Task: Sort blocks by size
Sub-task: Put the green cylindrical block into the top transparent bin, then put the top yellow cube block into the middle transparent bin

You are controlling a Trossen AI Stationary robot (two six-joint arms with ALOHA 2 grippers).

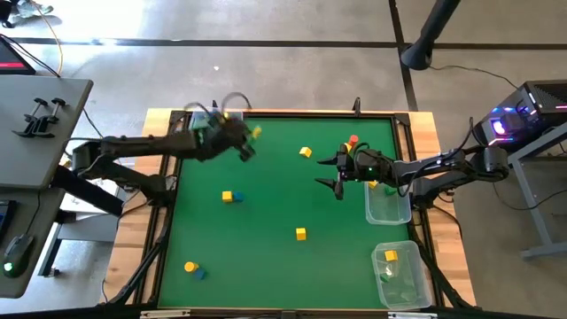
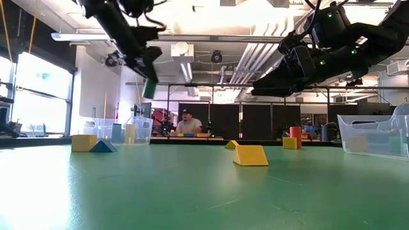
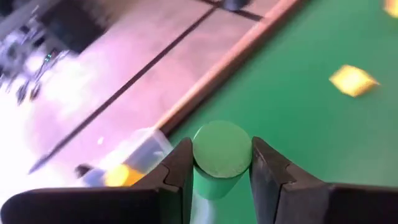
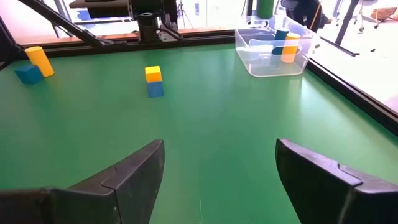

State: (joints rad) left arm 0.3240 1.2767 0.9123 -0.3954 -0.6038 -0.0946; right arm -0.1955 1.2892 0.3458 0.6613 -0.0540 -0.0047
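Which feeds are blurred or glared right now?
Left wrist view: background streaked with motion blur, but the green cylinder between the left gripper fingers stays sharp. Low view: bright ceiling lights backlight the arms. High view: left arm and gripper smeared with motion blur. Right wrist view: evenly lit, clear.

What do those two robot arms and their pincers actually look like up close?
Both arms are dark, nearly black, built of slim jointed segments with cables running along them. The left gripper ends in two flat, angular black fingers. The right gripper has the same pair of broad dark fingers, and small green lights glow on its wrist housing in the high view.
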